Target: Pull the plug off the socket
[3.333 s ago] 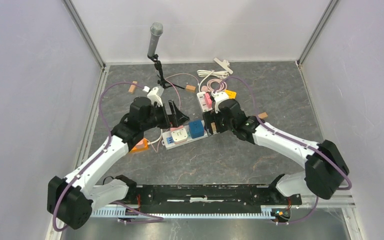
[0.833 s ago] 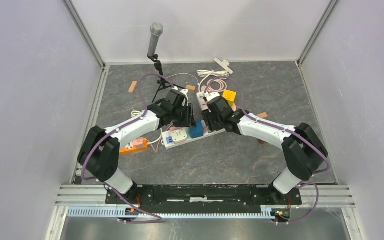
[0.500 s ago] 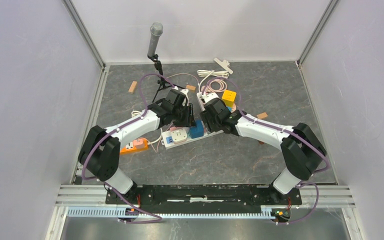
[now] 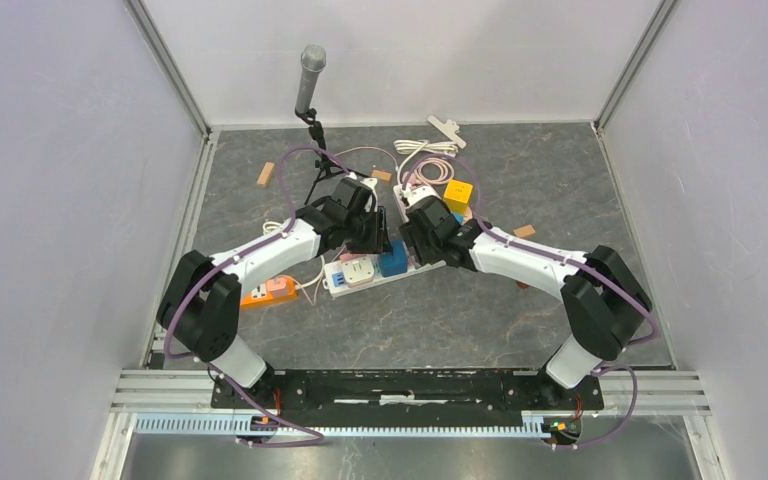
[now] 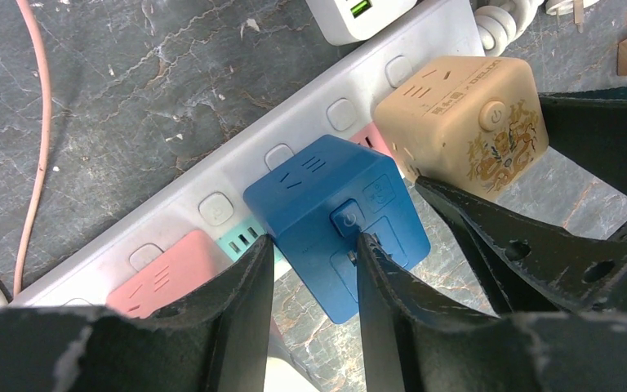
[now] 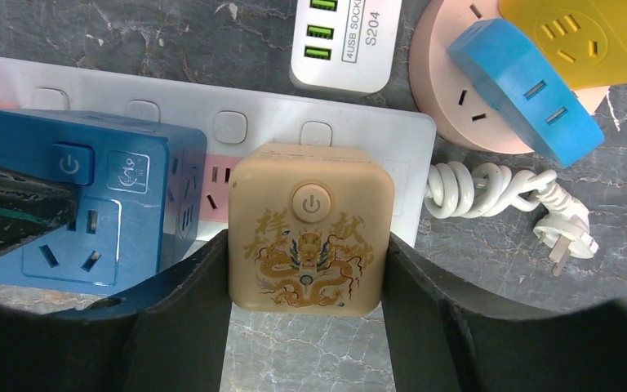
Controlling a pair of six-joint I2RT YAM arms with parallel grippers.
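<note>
While both arms lean over the strip, right tool (image 6: 306, 241): pressed against both sides of beige cube plug (image 6: 310, 269), seated in white power strip (image 6: 269, 110).
Left tool (image 5: 310, 245): narrowly parted, tips on blue cube plug (image 5: 326, 196), the beige one's neighbour; cannot tell if gripping.
Beyond right tool: coiled white cord (image 6: 490, 192), pink round socket (image 6: 433, 73).
Beneath: table (image 4: 440, 310).

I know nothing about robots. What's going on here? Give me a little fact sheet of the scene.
Job: pulling a plug off the white power strip
Right gripper: closed on the beige dragon cube, one finger on each side
Left gripper: over the blue cube; grip unclear
Both cubes: standing on the strip, side by side
Nearby: white USB charger; microphone on a stand at the back
</note>
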